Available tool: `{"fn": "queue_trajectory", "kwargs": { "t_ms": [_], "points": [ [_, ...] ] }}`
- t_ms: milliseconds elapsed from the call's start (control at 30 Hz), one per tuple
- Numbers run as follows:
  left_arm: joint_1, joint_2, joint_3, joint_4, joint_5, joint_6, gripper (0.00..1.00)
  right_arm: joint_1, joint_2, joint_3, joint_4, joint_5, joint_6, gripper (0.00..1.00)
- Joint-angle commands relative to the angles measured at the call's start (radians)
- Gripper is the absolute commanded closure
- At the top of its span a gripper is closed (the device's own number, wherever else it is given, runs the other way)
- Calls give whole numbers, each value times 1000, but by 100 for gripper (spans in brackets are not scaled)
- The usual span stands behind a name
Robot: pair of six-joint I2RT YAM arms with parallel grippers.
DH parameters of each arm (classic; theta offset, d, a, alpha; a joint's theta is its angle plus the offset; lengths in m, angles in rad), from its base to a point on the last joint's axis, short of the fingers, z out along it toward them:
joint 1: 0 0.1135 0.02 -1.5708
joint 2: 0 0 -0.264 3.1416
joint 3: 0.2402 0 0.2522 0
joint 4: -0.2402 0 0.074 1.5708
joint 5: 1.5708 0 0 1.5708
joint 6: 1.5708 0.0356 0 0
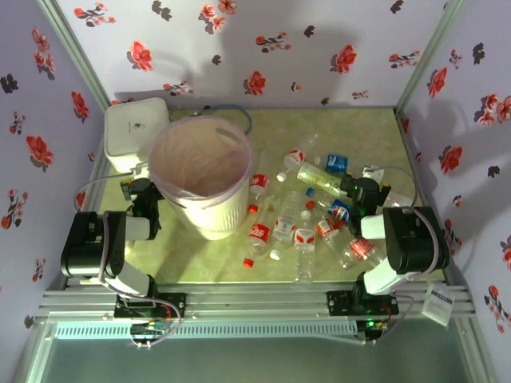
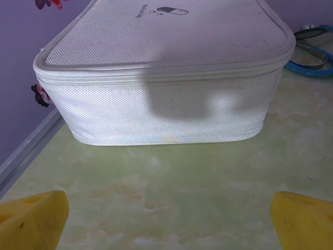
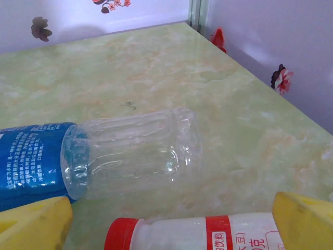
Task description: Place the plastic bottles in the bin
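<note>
Holding the left tool (image 2: 167, 221) fully spread and gripping nothing, its yellow fingertips (image 2: 32, 217) showing at the two lower corners of the left wrist view, with bare desk (image 2: 171, 177) lying between them. Pointing toward a white zipped fabric box (image 2: 166, 88) sitting flat on the desk just ahead, apart from the fingertips. Catching part of a blue loop (image 2: 312, 66) lying by the box's far right corner.

Holding the right tool (image 3: 171, 224) fully spread as well, gripping nothing. Hovering low over two of the plastic bottles (image 1: 307, 215):
- a clear bottle with a blue label (image 3: 104, 153), lying on its side, base toward the right;
- a bottle with a red cap (image 3: 197, 234), lying across the bottom edge of the right wrist view, between the two yellow fingertips, cap to the left.

Not showing clearly whether the fingertips are touching that second bottle — cannot tell.

Locating the bin (image 1: 211, 211) in the top view: standing upright on the left half of the desk, pink liner folded over its rim, just beside the left tool, with the white box close behind it to the left. Locating the bottles: lying scattered over the right half of the desk, from just beside the bin's wall out to the right tool, most on their sides, with red, blue and green labels mixed. Enclosing the desk on three sides: flower-patterned walls (image 1: 263, 40).
</note>
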Motion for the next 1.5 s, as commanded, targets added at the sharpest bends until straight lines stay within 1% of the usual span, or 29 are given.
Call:
{"fn": "queue_trajectory", "kwargs": {
  "t_ms": [0, 933, 1133, 1200, 1233, 1267, 1300, 1367, 1433, 1467],
  "points": [
    [2, 8, -4, 33, 3, -5, 0, 3, -4, 3, 13, -2, -3, 1],
    [2, 6, -1, 28, 5, -7, 0, 2, -3, 8, 5, -6, -1, 1],
    [8, -2, -5, 30, 25, -7, 0, 2, -7, 8, 9, -9, -4, 1],
    [7, -71, -5, -28, 22, -5, 0, 3, -40, 33, -71, -28, -7, 1],
    [9, -128, -3, -80, -3, -16, 0, 3, -52, 37, -94, -36, -18, 1],
    [8, -191, 2, -136, -34, -31, 0, 13, -62, 41, -78, -33, -38, 1],
    [9, -242, 9, -189, -51, -37, 0, 25, -94, 63, -144, -18, -43, 1],
    [11, -344, 28, -291, -77, -30, 0, 29, -183, 134, -350, -4, -32, 1],
    [10, -416, 59, -404, -108, -31, 0, 29, -249, 189, -469, 18, -8, 1],
    [10, -449, 72, -464, -128, -40, 0, 29, -286, 227, -562, 23, 28, 1]
  ]
}}
